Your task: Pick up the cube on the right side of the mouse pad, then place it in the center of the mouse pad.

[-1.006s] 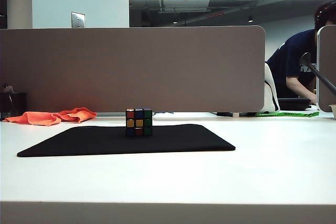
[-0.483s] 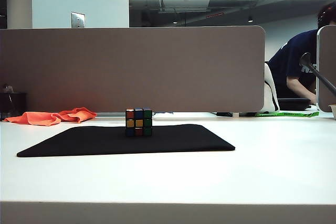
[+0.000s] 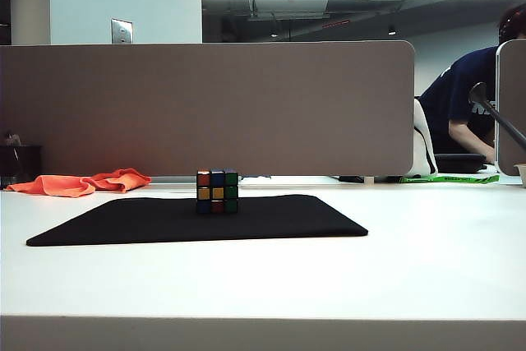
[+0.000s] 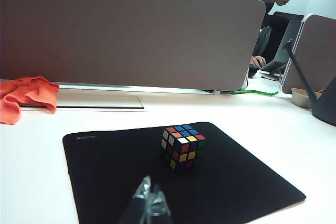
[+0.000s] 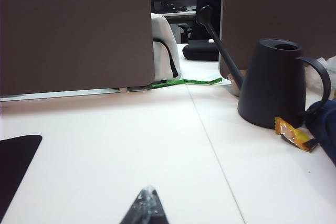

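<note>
The cube (image 3: 217,191), a small puzzle cube with red, blue, yellow, orange and green stickers, stands on the black mouse pad (image 3: 123,223) near its middle. No arm or gripper shows in the exterior view. In the left wrist view the cube (image 4: 182,147) sits on the mouse pad (image 4: 105,182), with my left gripper (image 4: 149,195) shut and empty above the pad, well short of the cube. My right gripper (image 5: 148,195) is shut and empty over bare white table, with only a corner of the mouse pad (image 5: 13,166) in sight and the cube out of that view.
An orange cloth (image 3: 82,182) lies behind the pad to the left. A grey divider panel (image 3: 205,108) runs along the back of the table. A black watering can (image 5: 273,85) and a yellow wrapper (image 5: 294,134) sit at the right. A person bends forward beyond the divider.
</note>
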